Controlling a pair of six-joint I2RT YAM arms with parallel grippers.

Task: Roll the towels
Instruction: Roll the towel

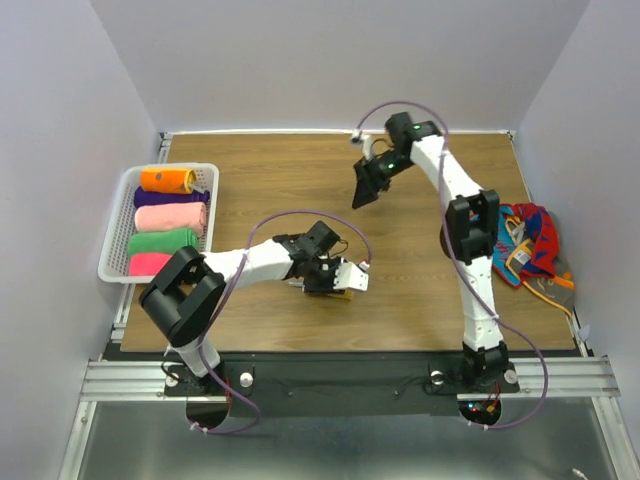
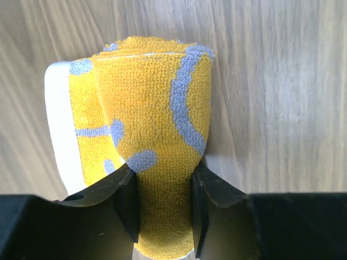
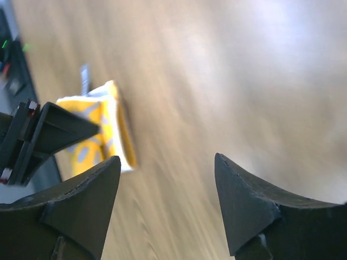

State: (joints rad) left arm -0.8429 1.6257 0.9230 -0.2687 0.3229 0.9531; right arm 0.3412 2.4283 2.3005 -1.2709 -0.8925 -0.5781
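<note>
Left gripper [image 2: 164, 208] clamps the rolled yellow towel [image 2: 146, 92] at mid-table on the wooden table [image 1: 400, 300] | right gripper [image 3: 168, 195] hovers farther back, fingers apart | 5 rolled towels [image 1: 170, 217] lie in the white basket [image 1: 113, 225] at left.

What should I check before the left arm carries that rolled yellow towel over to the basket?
1. Left gripper shut on the yellow towel: ok.
2. Roll looks tight, not unwinding: no, its white-edged end sticks out loose.
3. Right gripper open, raised and apart from the roll: ok.
4. Bare table between the roll and the basket: ok.
5. Free slot in the basket: cannot tell; the rolled towels already lie across most of it.
</note>
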